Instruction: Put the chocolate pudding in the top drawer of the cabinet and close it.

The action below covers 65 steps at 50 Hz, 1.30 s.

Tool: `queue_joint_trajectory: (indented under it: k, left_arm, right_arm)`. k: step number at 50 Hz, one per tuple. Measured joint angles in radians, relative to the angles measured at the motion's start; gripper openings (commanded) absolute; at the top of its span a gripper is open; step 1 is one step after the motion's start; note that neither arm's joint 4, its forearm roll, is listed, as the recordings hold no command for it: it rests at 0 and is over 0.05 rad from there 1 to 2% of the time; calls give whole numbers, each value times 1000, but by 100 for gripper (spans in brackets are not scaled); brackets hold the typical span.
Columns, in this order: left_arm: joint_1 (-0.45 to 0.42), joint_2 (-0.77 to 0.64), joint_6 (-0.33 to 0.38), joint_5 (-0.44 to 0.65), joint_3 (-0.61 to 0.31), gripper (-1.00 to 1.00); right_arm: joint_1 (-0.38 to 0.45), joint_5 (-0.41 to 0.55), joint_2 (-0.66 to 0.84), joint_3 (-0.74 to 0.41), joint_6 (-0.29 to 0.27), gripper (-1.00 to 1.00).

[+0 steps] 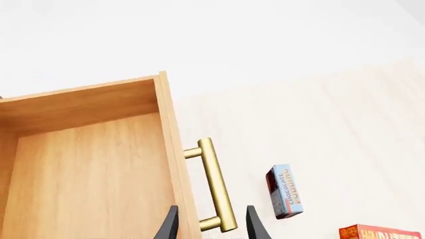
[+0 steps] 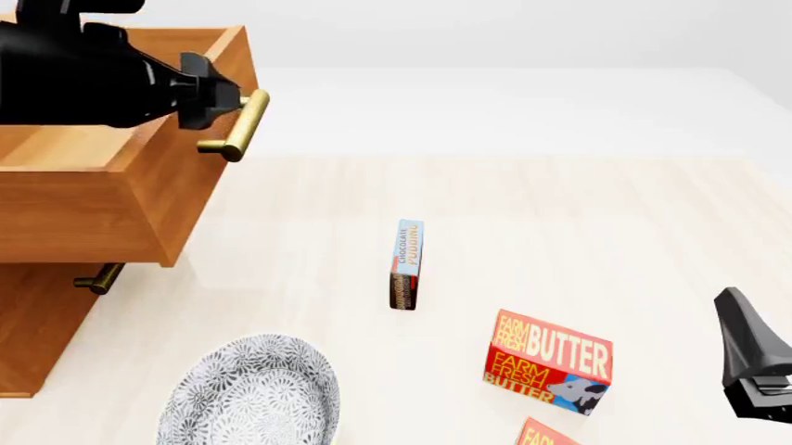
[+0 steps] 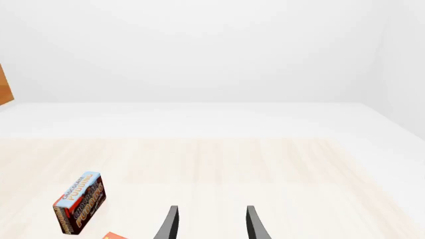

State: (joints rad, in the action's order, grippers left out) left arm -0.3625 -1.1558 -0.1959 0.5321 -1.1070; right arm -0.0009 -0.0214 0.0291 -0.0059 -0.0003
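The chocolate pudding (image 2: 406, 264) stands on a long edge on the table, right of the cabinet (image 2: 31, 324); it also shows in the left wrist view (image 1: 287, 191) and the right wrist view (image 3: 79, 203). The top drawer (image 2: 185, 199) is pulled out and looks empty inside (image 1: 86, 169). My left gripper (image 2: 226, 96) is open at the drawer's brass handle (image 1: 216, 184), its fingers (image 1: 256, 226) straddling the handle's end and the drawer front. My right gripper (image 3: 211, 224) is open and empty, low at the right (image 2: 752, 357), well apart from the pudding.
A red butter box (image 2: 548, 362) lies right of and nearer than the pudding, and a second one (image 2: 544, 434) is at the front edge. A patterned grey plate (image 2: 254, 394) sits at the front left. The lower drawer's handle (image 2: 96, 278) is under the open drawer.
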Motion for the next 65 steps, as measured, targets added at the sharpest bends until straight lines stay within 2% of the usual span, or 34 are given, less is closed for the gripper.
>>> queue_joint_trajectory:
  k: [3,9,18,30,43,65]
  left_arm:
    - [-4,8,11,9,-6,100]
    - [-53,52,87,-13,-55,100]
    - [-93,96,155,-21,-98,100]
    - [-124,158,210,-25,-95,100]
    - [-194,241,276,-80,-19,100]
    - [-311,454,483,-209,209,100]
  right_arm:
    - [0,0,0,0,0,100]
    - [0,0,0,0,0,100]
    - [0,0,0,0,0,100]
    - [0,0,0,0,0,100]
    - [0,0,0,0,0,100]
    - [0,0,0,0,0,100]
